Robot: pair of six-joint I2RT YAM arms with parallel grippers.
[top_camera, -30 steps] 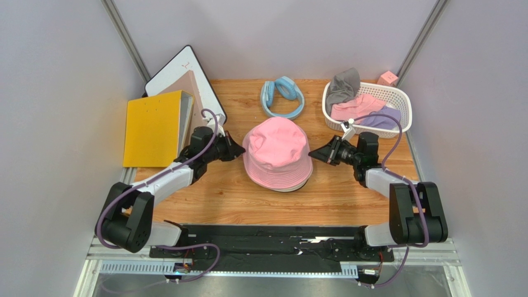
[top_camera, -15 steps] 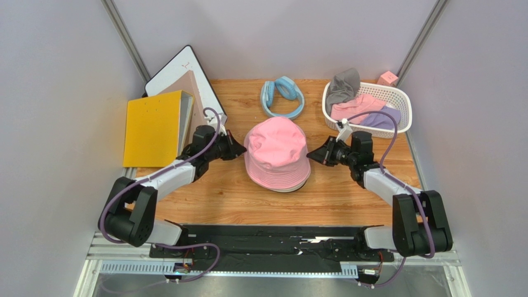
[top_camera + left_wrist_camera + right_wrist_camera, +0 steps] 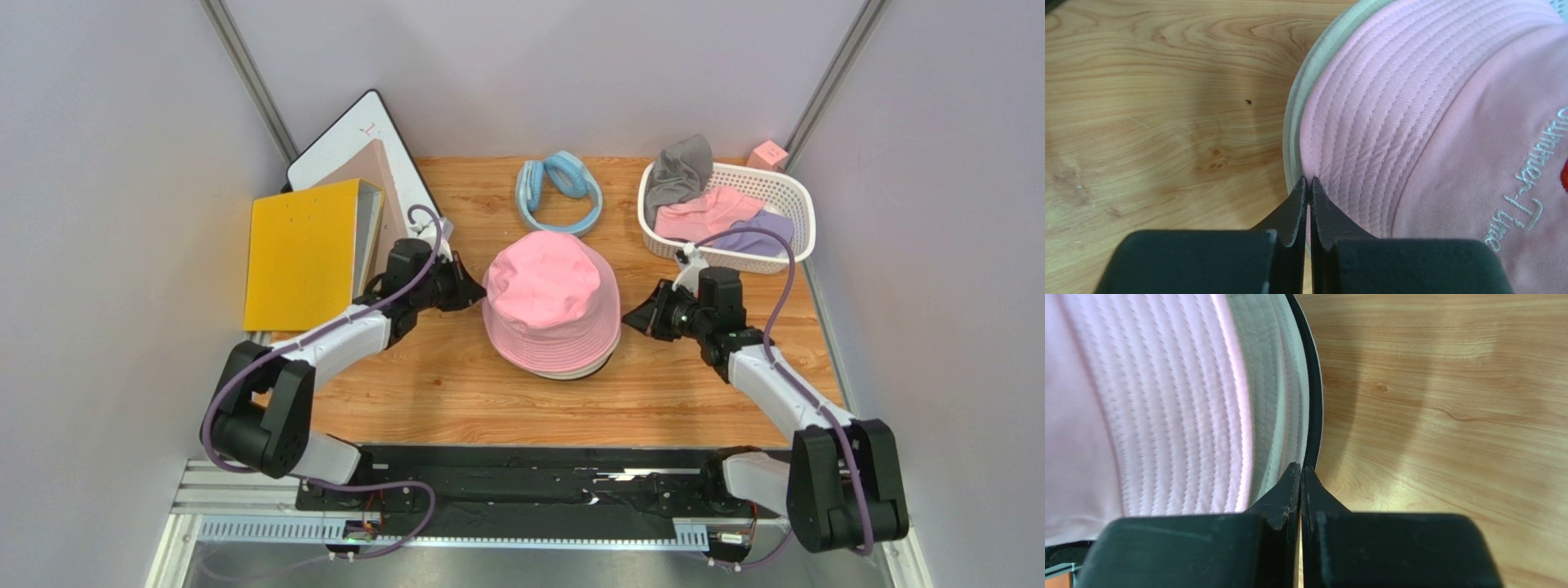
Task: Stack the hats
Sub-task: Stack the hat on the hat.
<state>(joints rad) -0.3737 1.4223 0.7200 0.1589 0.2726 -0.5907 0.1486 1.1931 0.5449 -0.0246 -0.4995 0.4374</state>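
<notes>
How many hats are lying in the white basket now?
None in view: a grey cloth draped over the basket's far-left rim, a pink cloth in the middle, a lavender cloth on the right. Hats may be hidden underneath.

ahead of the left gripper (image 3: 1309, 180) the pink hat (image 3: 1413, 122) hides all but a beige brim (image 3: 1290, 131), its lettering (image 3: 1530, 205) cut off; ahead of the right gripper (image 3: 1300, 468), pink, beige and black brims show.

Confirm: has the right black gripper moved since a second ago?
Yes: the right gripper backed off down-right in view, away from the unmoved pink fabric bucket hat.
</notes>
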